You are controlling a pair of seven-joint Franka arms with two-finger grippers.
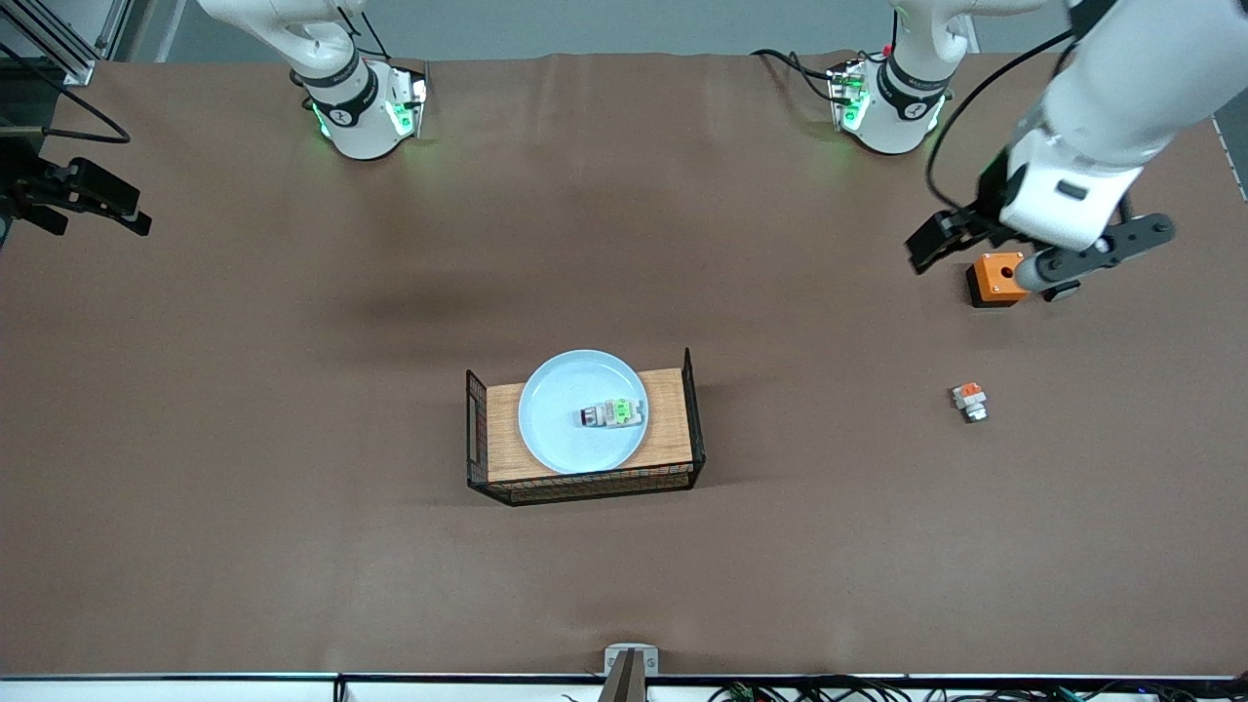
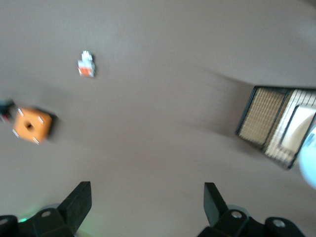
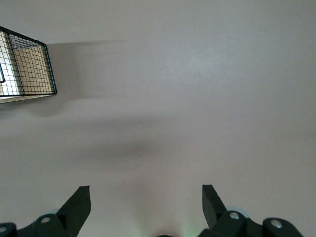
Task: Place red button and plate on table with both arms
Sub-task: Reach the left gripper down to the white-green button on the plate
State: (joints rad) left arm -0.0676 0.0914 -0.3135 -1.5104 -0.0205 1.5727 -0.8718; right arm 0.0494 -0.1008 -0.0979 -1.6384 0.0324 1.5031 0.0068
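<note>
The pale blue plate (image 1: 561, 390) lies on a wooden tray in the middle of the brown table (image 1: 292, 487). A small white-grey block with a green middle rests in the plate on the side toward the left arm's end. My left gripper (image 1: 1033, 244) hangs open and holds nothing, up over the orange box at the left arm's end; in the left wrist view (image 2: 147, 197) only bare table shows between its fingers, with the plate's edge (image 2: 310, 158) to one side. My right gripper (image 3: 146, 197) is open over bare table, holding nothing.
The wooden tray (image 1: 673, 434) has black wire ends (image 3: 29, 64). An orange box with a hole (image 1: 994, 278) sits under the left hand. A small block with an orange top (image 1: 969, 401) lies nearer the front camera than the box.
</note>
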